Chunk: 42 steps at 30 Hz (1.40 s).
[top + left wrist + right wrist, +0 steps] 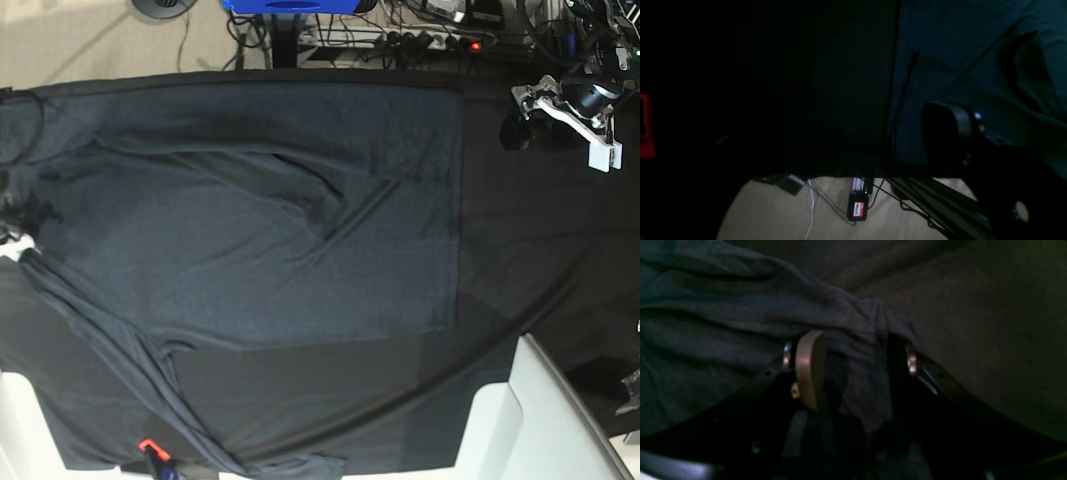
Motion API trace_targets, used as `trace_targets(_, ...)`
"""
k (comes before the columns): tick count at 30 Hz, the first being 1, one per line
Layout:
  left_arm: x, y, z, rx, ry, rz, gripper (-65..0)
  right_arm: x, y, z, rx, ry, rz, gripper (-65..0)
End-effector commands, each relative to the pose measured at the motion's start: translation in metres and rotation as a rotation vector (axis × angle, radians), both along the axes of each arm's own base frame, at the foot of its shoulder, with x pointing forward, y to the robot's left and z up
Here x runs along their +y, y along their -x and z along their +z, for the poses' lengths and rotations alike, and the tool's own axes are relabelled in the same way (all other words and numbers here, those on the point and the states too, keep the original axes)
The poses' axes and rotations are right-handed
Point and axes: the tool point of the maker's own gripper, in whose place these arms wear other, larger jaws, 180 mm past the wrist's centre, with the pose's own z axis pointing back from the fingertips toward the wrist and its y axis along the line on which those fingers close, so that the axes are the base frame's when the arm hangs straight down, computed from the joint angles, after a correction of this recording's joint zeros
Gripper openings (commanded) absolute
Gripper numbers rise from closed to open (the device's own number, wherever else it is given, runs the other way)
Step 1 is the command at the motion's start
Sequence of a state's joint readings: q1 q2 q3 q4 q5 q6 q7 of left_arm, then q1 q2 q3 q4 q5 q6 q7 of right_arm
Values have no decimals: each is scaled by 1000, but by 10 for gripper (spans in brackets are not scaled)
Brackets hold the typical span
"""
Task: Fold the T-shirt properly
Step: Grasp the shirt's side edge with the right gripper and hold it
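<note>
A big dark slate-grey knit T-shirt (260, 230) lies spread out on a black cloth-covered table (530, 250), filling most of the left and middle of the base view. Its straight edge runs up and down just right of the middle, and soft wrinkles cross its far part. Near the bottom of that view a long strip of the shirt trails to the right along the near edge. The right gripper (853, 366) has its tan finger pad (810, 368) and dark finger on either side of a bunched fold of the shirt, and the cloth hangs down between them, but the fingers are not yet clamped on it. The left gripper (560, 110) sits over bare black cloth at the far right, well apart from the shirt, with its fingers wide apart and nothing between them. Past the far table edge, a small black box with a red and white label (858, 207) and thin cables (813, 206) lie on the pale beige floor (773, 213). A white panel (545, 420) stands at the near right corner.
</note>
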<state>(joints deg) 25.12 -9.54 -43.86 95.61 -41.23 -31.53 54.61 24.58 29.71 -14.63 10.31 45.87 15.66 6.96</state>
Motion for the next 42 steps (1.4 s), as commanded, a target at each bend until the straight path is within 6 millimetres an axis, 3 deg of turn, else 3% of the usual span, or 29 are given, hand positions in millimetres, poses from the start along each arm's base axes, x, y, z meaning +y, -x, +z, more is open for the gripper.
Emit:
trace_targets(1, 4, -5, 10, -40, -11, 0, -26, -9, -8, 11, -22, 15, -11, -372)
trace_targets(4, 4, -6, 10, -39, -10, -1, -26, -7, 1, 4, -3, 13, -8, -381)
trace_targets(5, 4, -6, 10, -41, -11, -2, -26, -7, 1, 3, -1, 12, -8, -414)
trace_targets(8, 3, -6, 11, -41, -12, -3, -26, -8, 2, 3, -5, 10, -13, -623)
trace_targets(9, 3, -6, 11, -42, -13, -4, -26, -8, 2, 4, -5, 12, -11, -650)
trace_targets(15, 1, -7, 11, -42, -11, -10, -26, -13, -7, 15, -39, 24, -1, -650)
trace_targets(18, 1, -7, 11, -42, -11, -10, -26, -13, -3, 16, -43, 34, 23, -650)
trace_targets(23, 1, -8, 11, -44, -11, -10, -26, -9, 12, 15, -85, 11, 11, -650)
trace_targets(33, 1, -9, 12, -46, -10, -9, -26, -1, 23, 57, -179, -50, 35, -650)
trace_targets(42, 1, -9, 12, -46, -11, -10, -26, 1, 57, 72, -124, -108, 25, -650)
